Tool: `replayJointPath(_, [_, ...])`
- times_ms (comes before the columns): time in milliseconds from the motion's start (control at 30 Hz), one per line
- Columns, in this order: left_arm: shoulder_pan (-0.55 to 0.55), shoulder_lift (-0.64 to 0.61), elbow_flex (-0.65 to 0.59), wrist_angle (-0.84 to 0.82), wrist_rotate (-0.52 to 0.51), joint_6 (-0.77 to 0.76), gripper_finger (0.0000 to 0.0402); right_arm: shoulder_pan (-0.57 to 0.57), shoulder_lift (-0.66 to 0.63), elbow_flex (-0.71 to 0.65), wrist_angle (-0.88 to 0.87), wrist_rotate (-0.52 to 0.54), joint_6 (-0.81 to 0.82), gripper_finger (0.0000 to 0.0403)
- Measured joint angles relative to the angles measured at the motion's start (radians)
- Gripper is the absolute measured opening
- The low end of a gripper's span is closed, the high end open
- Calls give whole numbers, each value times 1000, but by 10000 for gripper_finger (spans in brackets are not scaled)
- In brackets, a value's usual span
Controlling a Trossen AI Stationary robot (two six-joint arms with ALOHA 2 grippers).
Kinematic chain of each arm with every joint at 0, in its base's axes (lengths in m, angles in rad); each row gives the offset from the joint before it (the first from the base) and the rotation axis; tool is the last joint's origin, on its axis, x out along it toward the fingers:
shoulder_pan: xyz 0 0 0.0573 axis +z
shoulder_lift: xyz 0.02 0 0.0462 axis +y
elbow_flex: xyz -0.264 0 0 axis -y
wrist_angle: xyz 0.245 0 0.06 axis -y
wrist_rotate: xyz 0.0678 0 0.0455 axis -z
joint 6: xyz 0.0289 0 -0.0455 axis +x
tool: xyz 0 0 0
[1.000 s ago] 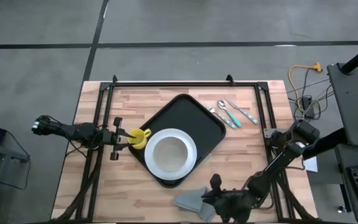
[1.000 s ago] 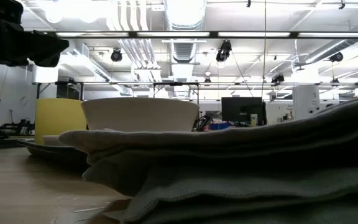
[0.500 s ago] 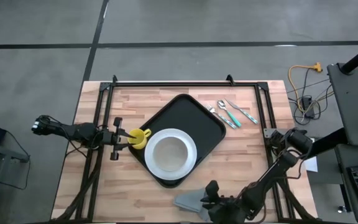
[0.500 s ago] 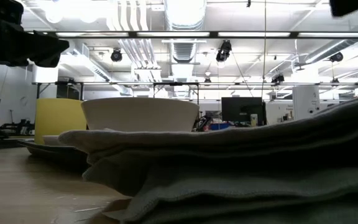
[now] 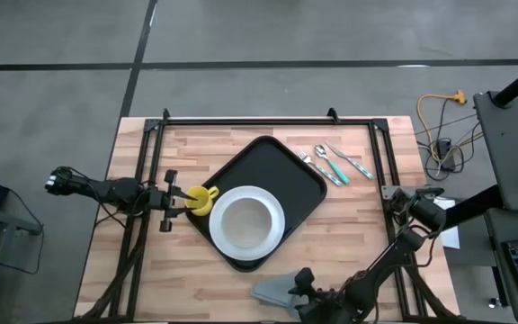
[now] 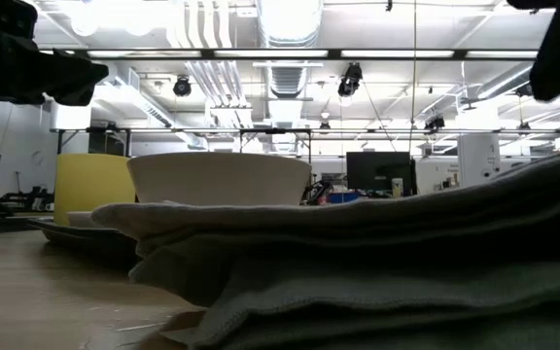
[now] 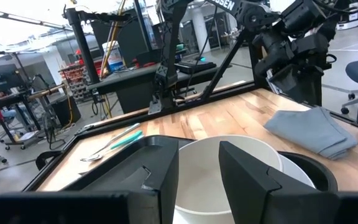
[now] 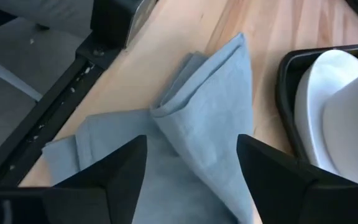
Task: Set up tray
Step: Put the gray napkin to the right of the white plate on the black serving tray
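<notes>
Tray: the black tray [image 5: 268, 193] lies turned at an angle in the middle of the high view, on the wooden table [image 5: 376, 234].
On the tray: a white bowl [image 5: 245, 222] sits on its lower part; a yellow cup [image 5: 202, 198] is at its left edge.
Still off the tray: the grey napkin [image 5: 277, 291] at the bottom centre of the high view, and the cutlery [image 5: 335, 164] just right of the tray's upper corner, about 3 pieces.
Change: over the last 1 s the right gripper [image 5: 306, 290] has slid left along the bottom edge of the frame and lower, opening above the napkin; the tray, bowl, cup and cutlery have not moved.
Meaning: the napkin looks like the next item to be picked up, a judgement only.
Right gripper: its fingers stand wide apart above the folded napkin [image 8: 197, 118] in the right wrist view, gripping nothing.
Left gripper: the left gripper [image 5: 171, 199] waits at centre left, just beside the cup; the left wrist view shows its fingers parted with a gap and nothing between them.
Only in the low view: the napkin [image 6: 406, 262] fills the foreground and hides most of the table.
Only in the left wrist view: the right arm [image 7: 284, 43] reaching down at upper right, beyond the napkin.
</notes>
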Motion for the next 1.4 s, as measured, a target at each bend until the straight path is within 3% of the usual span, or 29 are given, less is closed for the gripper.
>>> replayJointPath(1133, [0,13,0,0,0,0,101,-38,96,10,109,83,-45,215])
replayJointPath(1267, [0,13,0,0,0,0,101,-46,96,10,114,71,-36,188])
replayJointPath(1400, [0,13,0,0,0,0,101,-49,96,10,127,60,-35,131])
